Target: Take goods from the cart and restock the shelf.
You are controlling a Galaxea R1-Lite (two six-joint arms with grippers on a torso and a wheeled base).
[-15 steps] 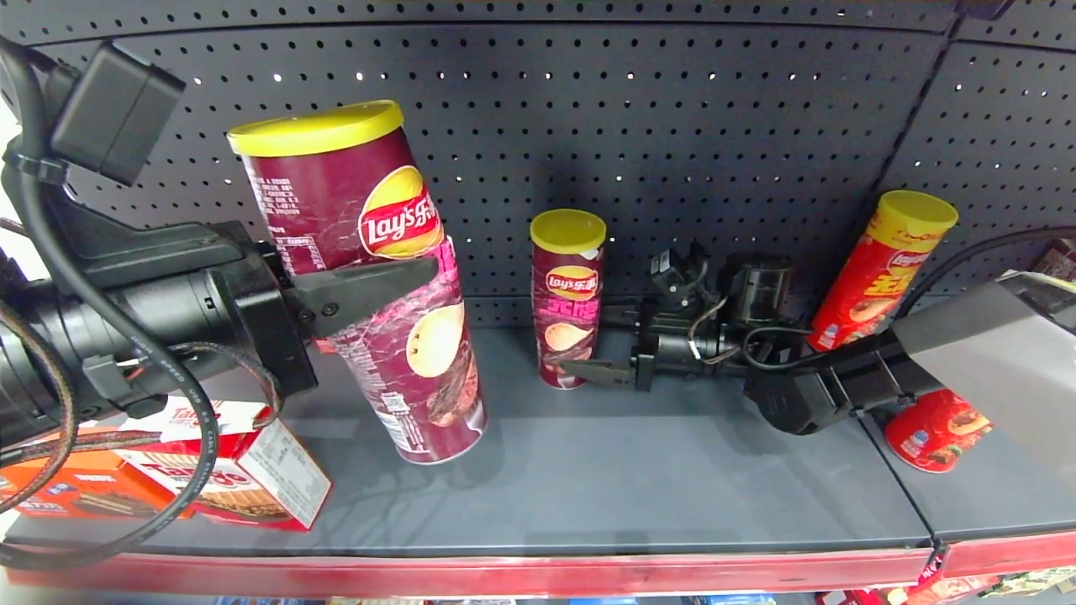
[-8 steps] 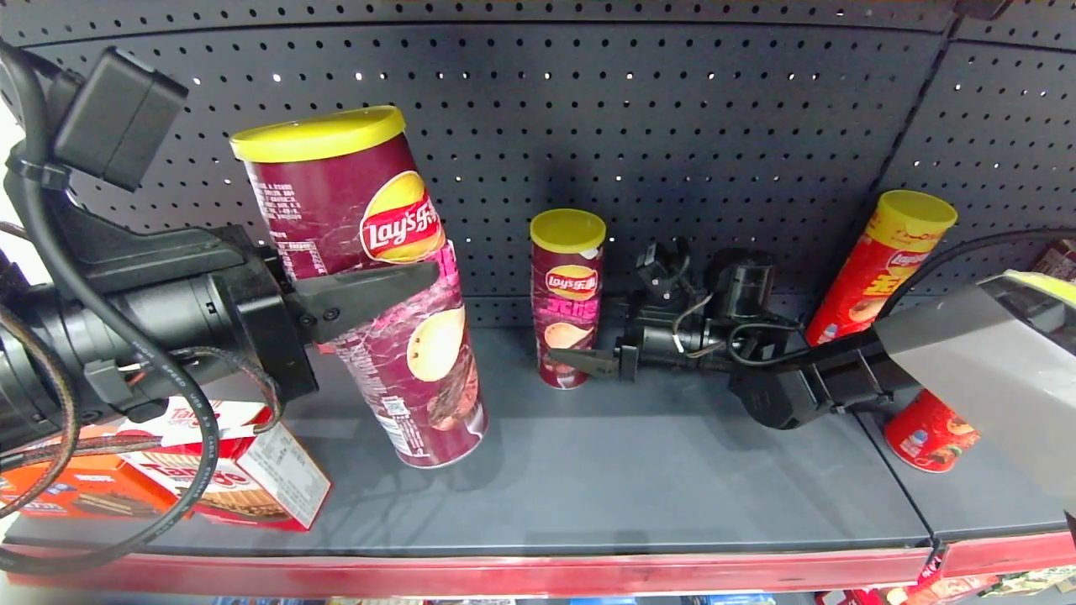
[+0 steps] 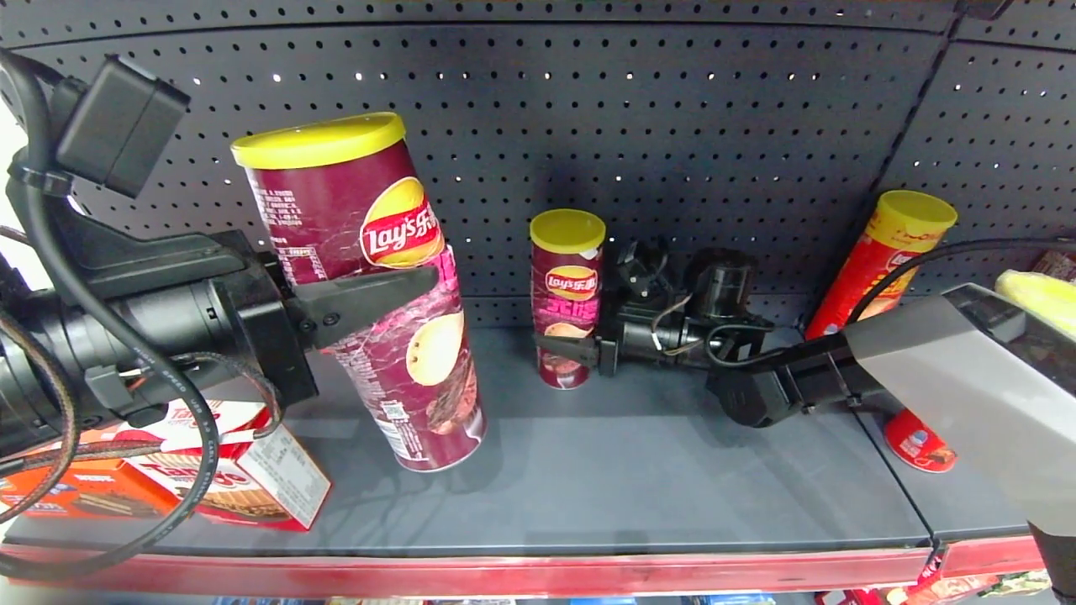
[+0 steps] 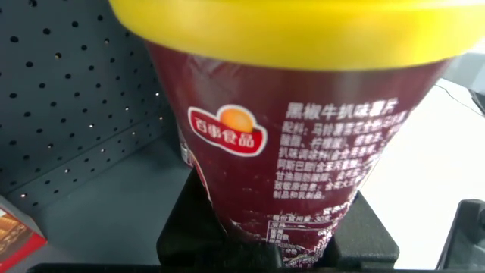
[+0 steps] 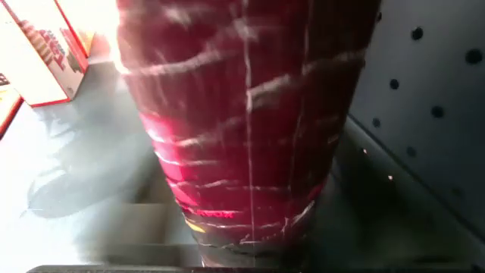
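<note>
A big maroon chips can with a yellow lid hangs tilted over the left part of the grey shelf, its base at or just above the board. My left gripper is shut on its middle; the left wrist view looks up the can toward the lid. A smaller maroon can stands upright against the pegboard. My right gripper is open around its lower half, with one finger crossing its front. That can is close up in the right wrist view.
A red can with a yellow lid leans against the pegboard at the right, and another red can lies near it. A white and red box and an orange box lie at the shelf's left front.
My right gripper has slid left along the shelf until its finger overlaps the small can. The big can in my left gripper has sunk slightly and stands a little straighter.
</note>
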